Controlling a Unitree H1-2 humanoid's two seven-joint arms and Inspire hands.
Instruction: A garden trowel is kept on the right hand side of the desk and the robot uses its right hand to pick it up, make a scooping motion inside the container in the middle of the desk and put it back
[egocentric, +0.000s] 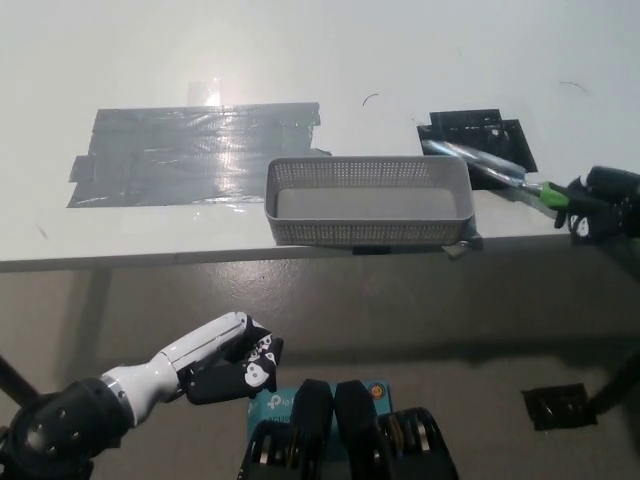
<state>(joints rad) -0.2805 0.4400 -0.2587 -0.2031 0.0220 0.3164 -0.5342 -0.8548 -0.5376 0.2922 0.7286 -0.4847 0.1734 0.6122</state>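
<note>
The garden trowel (490, 168) lies slanted on a black tape patch (478, 135) at the desk's right. Its grey blade points up-left, just behind the basket's right end. Its green and black handle (553, 193) reaches toward the desk's front edge. My black right hand (607, 200) is at the picture's right edge, shut on the end of that handle. The grey mesh container (368, 200) stands in the middle at the front edge, with nothing in it. My white left hand (222, 362) rests low at the lower left, below the desk, holding nothing, fingers loosely bent.
A broad patch of grey tape (195, 152) covers the white desk (330, 50) left of the container. The desk's front edge runs just below the container. On the floor at lower right lies a small black object (556, 408).
</note>
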